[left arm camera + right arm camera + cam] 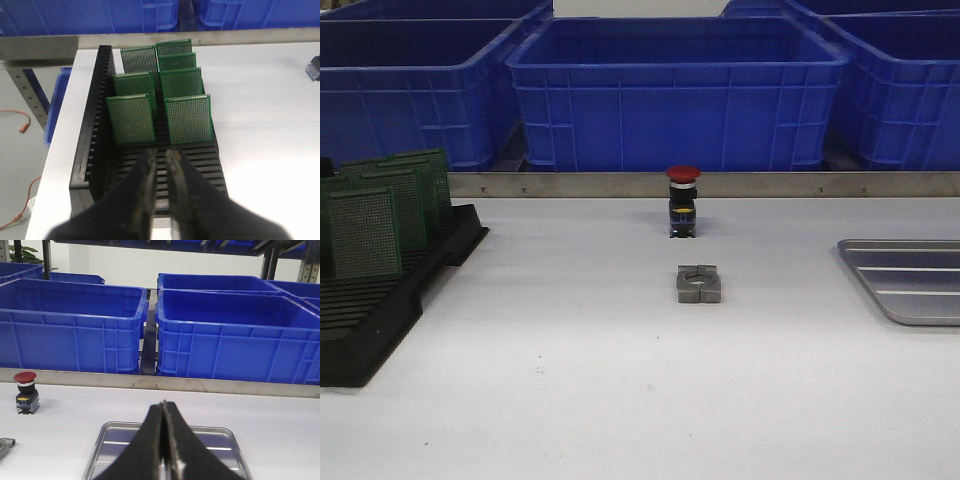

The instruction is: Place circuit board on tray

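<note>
Several green circuit boards (365, 232) stand upright in the black slotted rack (370, 320) at the table's left. In the left wrist view the boards (131, 119) stand in two rows in the rack (92, 125). My left gripper (160, 152) is high in the air short of the rack, well away from the boards and pointing toward them; its fingers are a narrow gap apart with nothing between them. The silver tray (910, 280) lies at the right edge, nothing on it. My right gripper (163, 402) is shut and holds nothing, in the air short of the tray (115, 440). Neither gripper shows in the front view.
A red-capped push button (682, 200) and a grey metal block (699, 284) sit mid-table. Big blue bins (675, 90) stand behind a metal rail (770, 184). The rack sits close to the table's left edge, with floor and an orange cable (20, 122) beyond.
</note>
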`<state>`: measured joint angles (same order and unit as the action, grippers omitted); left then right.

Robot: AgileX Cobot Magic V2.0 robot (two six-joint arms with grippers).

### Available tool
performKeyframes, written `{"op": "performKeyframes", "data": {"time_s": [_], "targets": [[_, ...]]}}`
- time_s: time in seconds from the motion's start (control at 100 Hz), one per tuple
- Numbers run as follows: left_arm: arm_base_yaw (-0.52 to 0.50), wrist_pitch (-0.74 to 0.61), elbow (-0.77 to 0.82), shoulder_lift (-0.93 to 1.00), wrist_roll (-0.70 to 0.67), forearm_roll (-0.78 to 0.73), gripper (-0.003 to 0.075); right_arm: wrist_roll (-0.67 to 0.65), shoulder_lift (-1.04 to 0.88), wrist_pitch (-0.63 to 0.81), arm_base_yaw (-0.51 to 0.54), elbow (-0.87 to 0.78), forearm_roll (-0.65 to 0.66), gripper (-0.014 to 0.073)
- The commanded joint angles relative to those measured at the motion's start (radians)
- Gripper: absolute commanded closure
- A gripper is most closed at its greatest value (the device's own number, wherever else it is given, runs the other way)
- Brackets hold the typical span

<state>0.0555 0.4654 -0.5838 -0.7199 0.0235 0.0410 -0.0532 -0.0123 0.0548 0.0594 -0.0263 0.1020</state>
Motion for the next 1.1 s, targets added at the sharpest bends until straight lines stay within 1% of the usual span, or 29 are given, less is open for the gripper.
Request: {"op": "performKeyframes", "data": {"time_s": [0.0,0.01,0.05,0.08,0.12,0.2,0.26,0.36,0.37,0.38,0.41,0.47,0.57,0.67,0.74,0.83,0.92,1.0,1.09], "targets": [[-0.001,-0.049,-0.085,-0.102,0.032,0.007,0.0446,0.002,-0.024,0.085,0.005,0.011,0.005,0.0655],[-0.001,-0.048,-0.089,-0.110,0.038,0.007,0.0418,0.002,-0.024,0.085,0.005,0.011,0.005,0.0655],[-0.001,-0.039,-0.114,-0.152,0.086,0.007,0.0348,0.002,-0.024,0.085,0.005,0.011,0.005,0.0655],[-0.001,-0.032,-0.132,-0.184,0.122,0.007,0.0318,0.002,-0.024,0.085,0.005,0.011,0.005,0.0655],[-0.001,-0.020,-0.159,-0.229,0.176,0.007,0.0298,0.002,-0.024,0.085,0.005,0.011,0.005,0.0655],[-0.001,0.006,-0.211,-0.306,0.302,0.009,0.0300,0.002,-0.024,0.085,0.005,0.011,0.005,0.0655],[-0.001,0.040,-0.262,-0.365,0.392,0.038,0.0300,0.002,-0.024,0.085,0.005,0.011,0.005,0.0655],[-0.001,0.124,-0.358,-0.454,0.607,0.166,0.0300,0.002,-0.024,0.085,0.005,0.011,0.005,0.0655],[-0.001,0.136,-0.372,-0.466,0.660,0.189,0.0300,0.002,-0.024,0.085,0.005,0.011,0.005,0.0655],[-0.001,0.143,-0.379,-0.473,0.660,0.189,0.0300,0.002,-0.024,0.085,0.005,0.011,0.005,0.0655],[-0.001,0.168,-0.409,-0.498,0.742,0.247,0.0300,0.002,-0.024,0.085,0.005,0.011,0.005,0.0655],[-0.006,0.219,-0.478,-0.553,0.846,0.332,0.0300,0.002,-0.024,0.085,0.005,0.011,0.005,0.0655],[-0.027,0.334,-0.594,-0.644,1.024,0.422,0.0300,0.002,-0.024,0.085,0.005,0.011,0.005,0.0655],[-0.039,0.497,-0.722,-0.749,1.233,0.442,0.0300,0.002,-0.024,0.085,0.005,0.011,0.005,0.0655],[-0.044,0.583,-0.804,-0.817,1.341,0.435,0.0300,0.002,-0.024,0.085,0.005,0.011,0.005,0.0655],[-0.044,0.655,-0.886,-0.894,1.440,0.422,0.0300,0.002,-0.024,0.085,0.005,0.011,0.005,0.0655],[-0.044,0.701,-0.935,-0.966,1.493,0.422,0.0300,0.002,-0.024,0.085,0.005,0.011,0.005,0.0655],[-0.044,0.699,-0.948,-1.018,1.510,0.414,0.0300,0.002,-0.024,0.085,0.005,0.011,0.005,0.0655],[-0.044,0.694,-0.948,-1.059,1.559,0.375,0.0300,0.002,-0.024,0.085,0.005,0.011,0.005,0.0655]]}}
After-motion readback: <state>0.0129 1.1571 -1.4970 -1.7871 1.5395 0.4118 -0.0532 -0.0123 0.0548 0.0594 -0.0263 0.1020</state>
